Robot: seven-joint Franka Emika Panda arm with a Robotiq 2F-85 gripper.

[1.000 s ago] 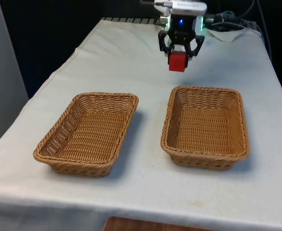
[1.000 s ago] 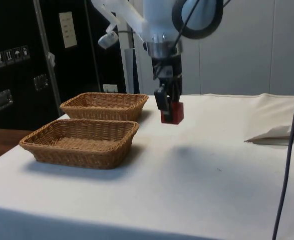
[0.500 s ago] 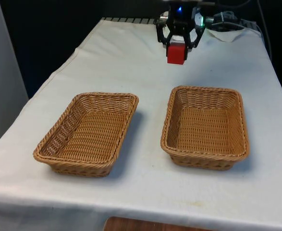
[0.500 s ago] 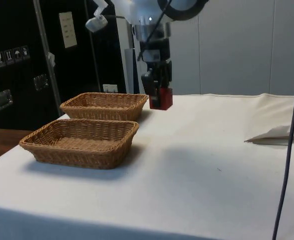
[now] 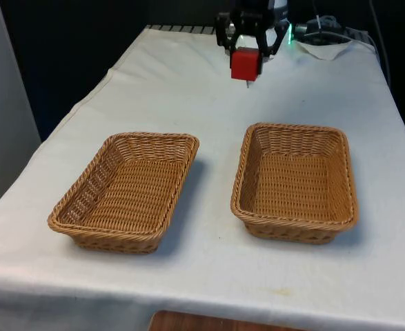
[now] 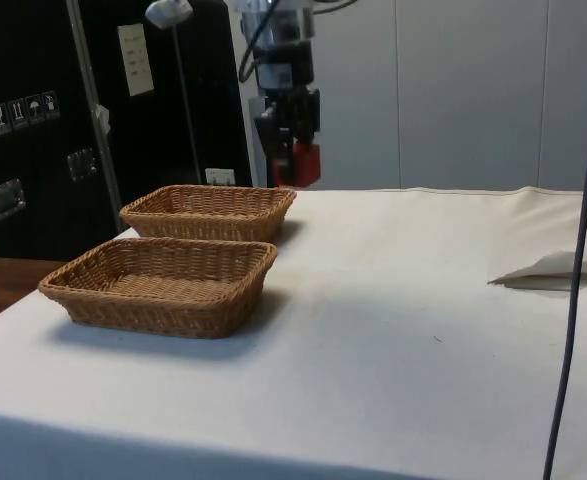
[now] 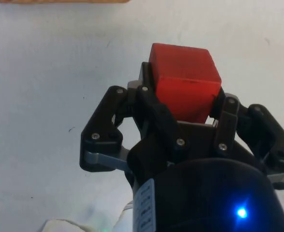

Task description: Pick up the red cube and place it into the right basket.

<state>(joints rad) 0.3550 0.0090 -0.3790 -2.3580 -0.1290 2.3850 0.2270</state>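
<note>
Since a second ago your gripper (image 5: 246, 61) has risen and moved forward toward the baskets, its fingers clamped on the red cube (image 5: 245, 63). You now hold the cube high above bare cloth, far of the right basket (image 5: 294, 181). Lift looks done; carrying it over that basket remains.

two wicker baskets (image 5: 130, 189) (image 5: 295, 181), one red cube (image 5: 245, 63)

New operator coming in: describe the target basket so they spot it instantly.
On the white-clothed table two matching wicker baskets sit side by side. The target is the right basket, on the front view's left; the left basket is its twin, told apart by position alone.
</note>
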